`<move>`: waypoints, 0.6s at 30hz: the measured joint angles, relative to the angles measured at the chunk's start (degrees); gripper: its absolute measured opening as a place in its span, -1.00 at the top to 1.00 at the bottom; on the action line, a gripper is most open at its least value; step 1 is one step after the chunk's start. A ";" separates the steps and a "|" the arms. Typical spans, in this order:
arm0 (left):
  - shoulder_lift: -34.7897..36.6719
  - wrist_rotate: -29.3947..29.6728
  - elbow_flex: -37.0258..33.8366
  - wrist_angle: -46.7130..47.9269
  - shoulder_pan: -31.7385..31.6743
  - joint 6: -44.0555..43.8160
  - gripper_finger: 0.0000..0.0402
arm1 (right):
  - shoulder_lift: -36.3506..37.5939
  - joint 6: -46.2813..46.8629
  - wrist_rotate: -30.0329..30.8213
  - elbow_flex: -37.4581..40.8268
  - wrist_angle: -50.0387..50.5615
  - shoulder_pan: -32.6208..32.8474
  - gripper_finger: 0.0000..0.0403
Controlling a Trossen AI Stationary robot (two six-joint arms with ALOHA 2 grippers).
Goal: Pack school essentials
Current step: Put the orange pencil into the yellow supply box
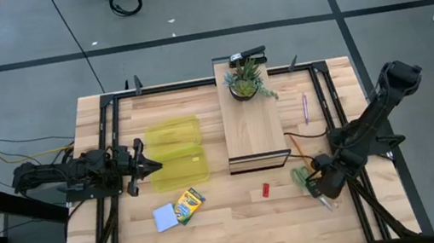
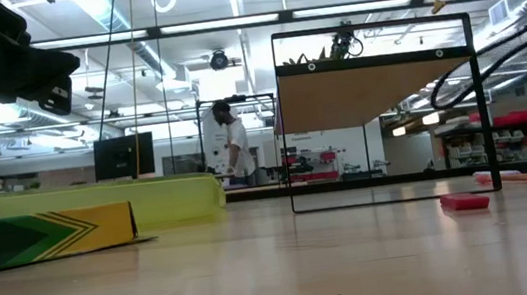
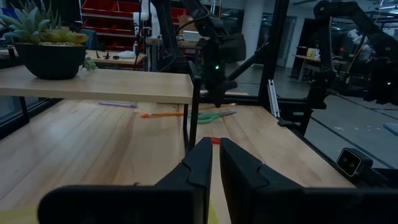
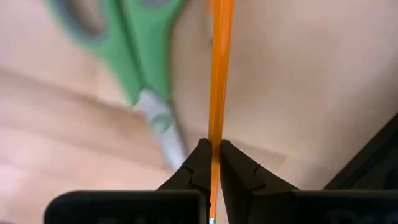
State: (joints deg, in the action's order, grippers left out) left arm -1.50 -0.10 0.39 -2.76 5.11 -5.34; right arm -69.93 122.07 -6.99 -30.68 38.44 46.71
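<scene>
Over at 4 o'clock on the table (image 1: 217, 234), read from above with the far edge as 12: right gripper (image 4: 212, 155) pinched tight on the orange pencil (image 4: 219, 74), partway along it. Just beside, at 9 o'clock of the pencil in the wrist view: green scissors (image 4: 134, 56), blade close to the fingertips.

Risks from here, as a judgement:
- Holding partway along leaves a lever on both sides. Likely to swing or pivot in the grip on lifting, and to slip out on a fast move.
- Close enough to the scissors to nudge or drag them along on the way up.
- Between here and the yellow case (image 1: 177, 153) at 9 o'clock stands the wooden shelf (image 1: 253, 129) with the plant (image 1: 245, 81). Easy to clip its front edge with a drooping pencil on a low carry.
- Parked at the case's 9 o'clock side: left gripper (image 1: 151, 167), fingers drawn together on nothing visible. Could crowd the drop or meet the other arm there.

Still loose on the table: purple pen (image 1: 305, 108) at 2 o'clock, red block (image 1: 266, 190) at 5, crayon box (image 1: 189, 203) and blue notepad (image 1: 165, 217) near 7.
</scene>
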 joint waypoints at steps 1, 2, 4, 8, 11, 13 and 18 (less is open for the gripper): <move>0.00 0.00 0.00 0.02 0.00 0.00 0.82 | -0.01 0.42 0.42 -0.67 0.05 0.67 0.87; 0.02 0.00 0.02 0.00 0.00 -0.02 0.82 | -0.09 0.86 0.86 -1.27 0.01 1.33 0.87; 0.02 0.00 0.00 0.01 0.01 0.00 0.84 | -0.26 1.21 0.99 -2.34 -0.09 2.32 0.87; 0.02 0.00 0.01 0.00 0.01 0.00 0.85 | -0.58 0.94 1.16 -3.96 -0.11 3.41 0.87; 0.02 0.00 0.02 0.00 0.00 0.00 0.84 | -0.57 -1.03 3.23 -5.05 -1.78 3.46 0.87; 0.02 0.00 0.00 0.02 0.00 0.00 0.82 | -0.79 -2.59 4.92 -5.17 -3.92 3.43 0.87; 0.02 0.00 0.01 0.01 0.01 0.00 0.80 | -4.28 -6.96 6.83 -5.17 -11.58 2.78 0.87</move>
State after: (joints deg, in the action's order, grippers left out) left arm -1.48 -0.10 0.40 -2.75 5.12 -5.35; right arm -74.22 115.11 -0.16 -35.86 26.86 49.49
